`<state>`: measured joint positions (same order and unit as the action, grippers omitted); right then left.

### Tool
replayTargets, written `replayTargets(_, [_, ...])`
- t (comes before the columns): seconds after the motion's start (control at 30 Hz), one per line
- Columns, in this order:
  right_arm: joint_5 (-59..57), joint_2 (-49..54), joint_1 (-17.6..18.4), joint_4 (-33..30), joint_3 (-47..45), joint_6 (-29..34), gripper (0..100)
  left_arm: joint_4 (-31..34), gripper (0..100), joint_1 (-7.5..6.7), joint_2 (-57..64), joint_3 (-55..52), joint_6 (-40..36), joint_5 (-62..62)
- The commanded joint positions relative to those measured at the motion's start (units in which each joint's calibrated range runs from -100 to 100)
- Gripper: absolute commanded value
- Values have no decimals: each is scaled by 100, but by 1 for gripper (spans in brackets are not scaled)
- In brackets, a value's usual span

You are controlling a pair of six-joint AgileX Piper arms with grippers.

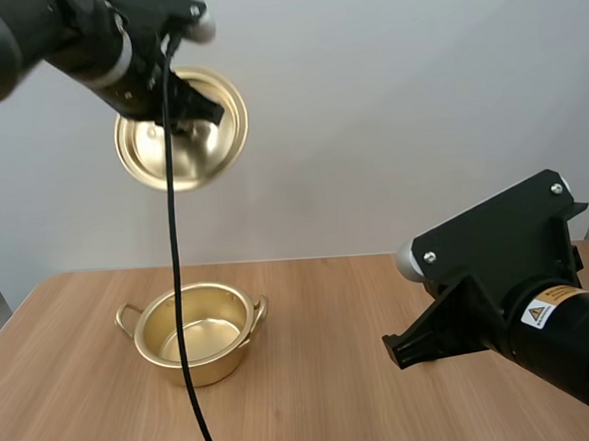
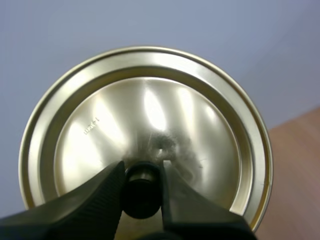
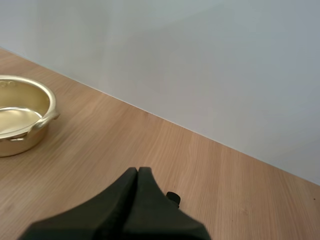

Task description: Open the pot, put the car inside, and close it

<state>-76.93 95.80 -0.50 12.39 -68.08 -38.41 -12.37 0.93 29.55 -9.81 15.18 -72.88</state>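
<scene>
My left gripper (image 1: pixel 196 109) hangs high above the table, shut on the black knob (image 2: pixel 141 192) of the gold lid (image 1: pixel 166 158). In the left wrist view the fingers (image 2: pixel 107 192) pinch the knob from both sides, and the lid (image 2: pixel 150 110) is tilted on edge. The gold pot (image 1: pixel 193 335) stands uncovered on the wooden table (image 1: pixel 330 308), directly below the lid; its inside looks bare. My right gripper (image 1: pixel 395 352) is well above the table, to the right of the pot. Its fingers lie together as one dark wedge (image 3: pixel 137 175) with nothing held. The pot (image 3: pixel 45 97) sits off to one side of them.
A small dark thing (image 3: pixel 173 198) peeks out beside my right fingers on the wood; I cannot tell what it is. Bare wood stretches between the pot and my right gripper. A plain wall rises behind the table's far edge (image 1: pixel 327 257).
</scene>
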Motion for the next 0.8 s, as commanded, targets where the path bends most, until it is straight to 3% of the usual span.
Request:
replayTargets(0.0, [-22,0,5,0,8,-34,0,-408,0,3,550,898,-15,1921])
replayTargets(0.17, [-56,0,5,0,8,-87,0,-1121,0,3,986,1622,-15,3119])
replayTargets(0.5, [1,-152,5,-79,-12,-86,0,-1578,0,3,1576,2158,-23,4145])
replayTargets(0.57, [529,-300,-2,-345,-163,-86,0,-1677,0,3,1706,2158,-23,4086])
replayTargets(0.67, [2201,-627,-2,-1159,-418,-77,0,-1861,0,3,1892,2158,-23,4046])
replayTargets(0.77, [2718,-1251,-17,-1324,-264,-77,0,-1861,0,3,1984,2158,-23,3758])
